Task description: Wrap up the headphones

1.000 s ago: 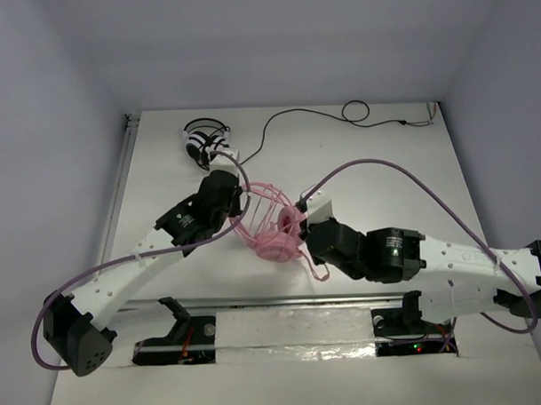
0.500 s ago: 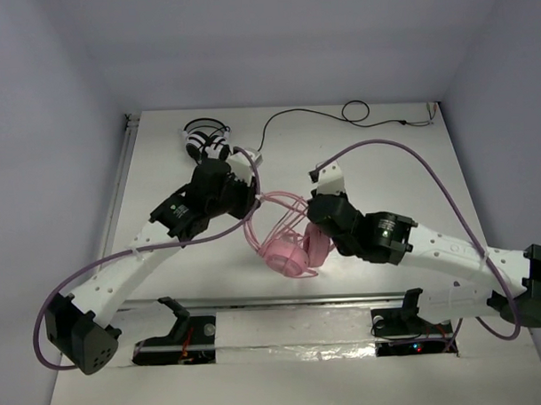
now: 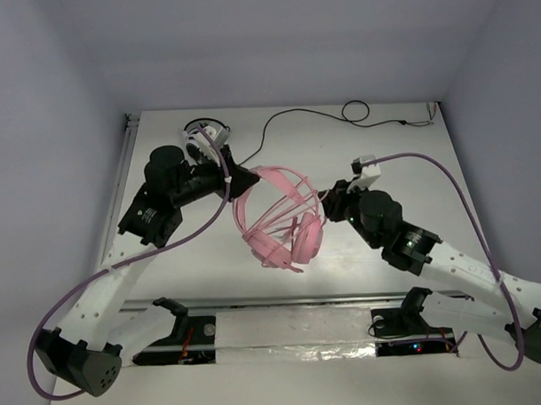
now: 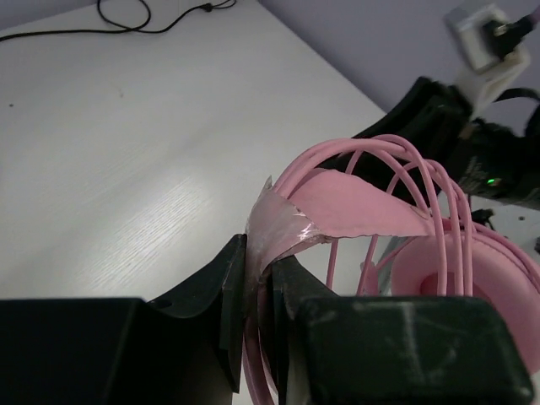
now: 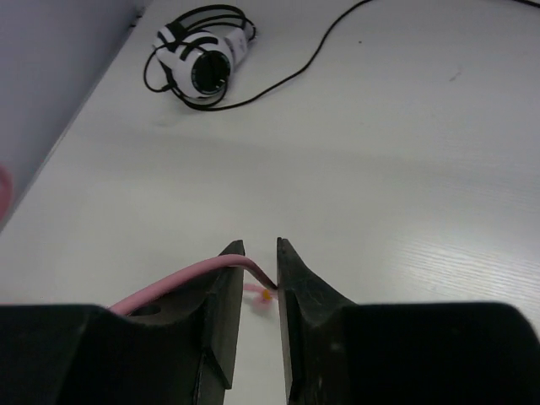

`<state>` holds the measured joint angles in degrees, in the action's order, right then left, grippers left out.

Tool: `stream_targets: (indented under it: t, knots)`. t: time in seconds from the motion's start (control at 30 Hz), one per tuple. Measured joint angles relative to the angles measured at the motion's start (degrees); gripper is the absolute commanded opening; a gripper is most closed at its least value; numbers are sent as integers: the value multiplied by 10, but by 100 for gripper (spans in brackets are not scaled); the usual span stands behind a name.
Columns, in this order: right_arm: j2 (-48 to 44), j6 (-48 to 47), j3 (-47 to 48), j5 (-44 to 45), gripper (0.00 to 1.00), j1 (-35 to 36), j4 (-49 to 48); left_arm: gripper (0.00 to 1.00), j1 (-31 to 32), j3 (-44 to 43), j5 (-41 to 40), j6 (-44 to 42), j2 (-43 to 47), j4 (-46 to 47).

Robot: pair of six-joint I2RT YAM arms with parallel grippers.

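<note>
Headphones (image 3: 285,229) are hanging over the middle of the worktop (image 3: 402,162) between the two claws, with the earcups low and toward the arms' bases. Whether they are touching the worktop I cannot tell. Left claw (image 4: 260,253) is pinching the headband (image 4: 354,198) near its middle, its fingers pressed tight on the pink strip. Cable (image 3: 283,191) is arching over the headband in several loops. Right claw (image 5: 260,257), just right of the headphones, is standing a little spread. The cable's end is lying in the gap, which is wider than the cable. Farther back, beyond the left claw, a black-and-white headset (image 5: 202,63) is lying on the worktop, its black lead (image 3: 290,120) trailing along the far edge toward the right.
</note>
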<state>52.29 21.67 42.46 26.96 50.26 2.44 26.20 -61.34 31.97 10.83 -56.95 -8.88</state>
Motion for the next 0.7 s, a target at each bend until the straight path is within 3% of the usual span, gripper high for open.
stream_targets:
  t: [0.4,0.7]
  knots:
    - [87,43,-106,-130,49,-27,-255,0,-23,-14,91,154,-28,124]
    - [120,89,-179,-164,47,-30,-368,0,-51,-21,79,261,-34,200]
